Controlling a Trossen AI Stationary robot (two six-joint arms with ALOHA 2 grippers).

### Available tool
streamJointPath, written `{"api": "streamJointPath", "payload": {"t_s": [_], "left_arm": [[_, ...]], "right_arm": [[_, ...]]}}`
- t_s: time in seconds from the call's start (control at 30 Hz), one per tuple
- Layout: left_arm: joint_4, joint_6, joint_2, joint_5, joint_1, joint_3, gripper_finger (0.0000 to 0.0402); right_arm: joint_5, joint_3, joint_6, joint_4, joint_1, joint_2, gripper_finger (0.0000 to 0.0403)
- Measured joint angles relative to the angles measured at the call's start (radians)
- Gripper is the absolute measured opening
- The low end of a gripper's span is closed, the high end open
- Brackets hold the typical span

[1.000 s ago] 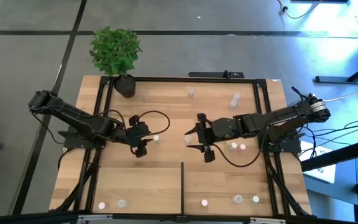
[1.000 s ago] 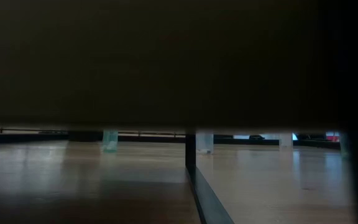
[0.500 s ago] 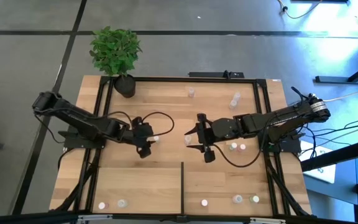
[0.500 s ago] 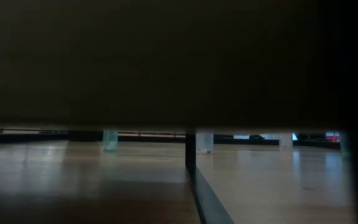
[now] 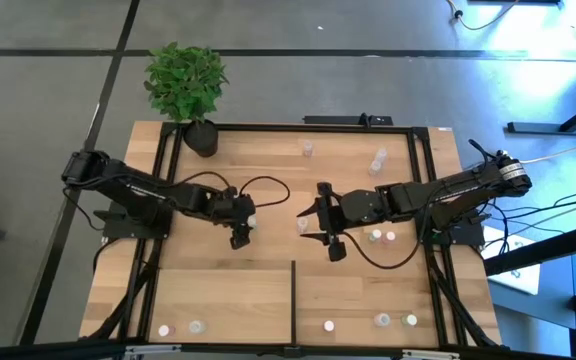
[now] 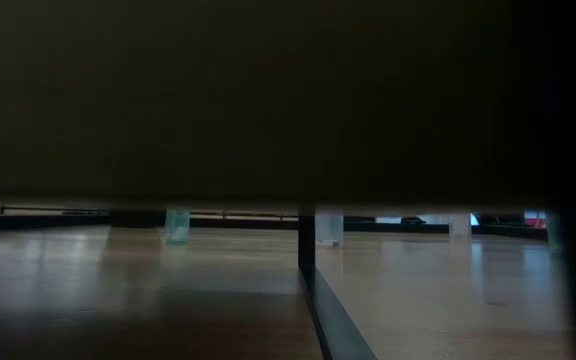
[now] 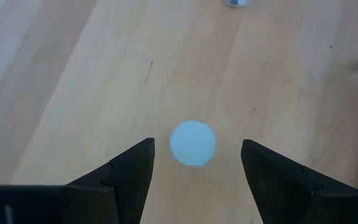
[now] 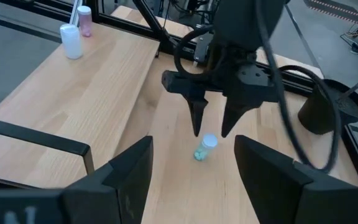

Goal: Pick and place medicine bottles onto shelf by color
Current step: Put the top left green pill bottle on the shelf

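Five medicine bottles stand along the shelf's (image 5: 218,295) front edge; about seven wait elsewhere.
Left gripper (image 5: 245,225), fingers open, straddles an upright white-capped bottle (image 5: 251,221) mid-table, not yet gripped. Right gripper (image 5: 317,225), also open, hovers near the centre holding nothing.

left gripper (image 5: 244,222) fingers parted, pointing down mid-table, right gripper (image 5: 318,222) fingers apart, facing it

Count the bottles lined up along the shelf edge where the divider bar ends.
5. Two bottles stand left of the divider; three stand right of it. The frame at that edge could hide more.
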Motion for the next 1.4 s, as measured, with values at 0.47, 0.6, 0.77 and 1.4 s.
{"api": "streamJointPath", "payload": {"t_s": [0.47, 0.6, 0.77, 1.4], "left_arm": [[0.026, 0.053, 0.087, 0.037, 0.037, 0.0, 0.0235], [0.04, 0.042, 0.108, 0.04, 0.022, 0.0, 0.0235], [0.054, 0.037, 0.112, 0.011, -0.01, 0.0, 0.0235], [0.057, 0.015, 0.112, -0.01, -0.02, 0.0, 0.0133]], "right_arm": [[0.0, 0.0, 0.0, 0.0, 0.0, 0.0, 0.0228], [0.0, 0.0, 0.0, 0.0, 0.0, 0.0, 0.0228], [0.0, 0.0, 0.0, 0.0, 0.0, 0.0, 0.0228], [0.0, 0.0, 0.0, -0.001, 0.0, 0.0, 0.0228]]}}
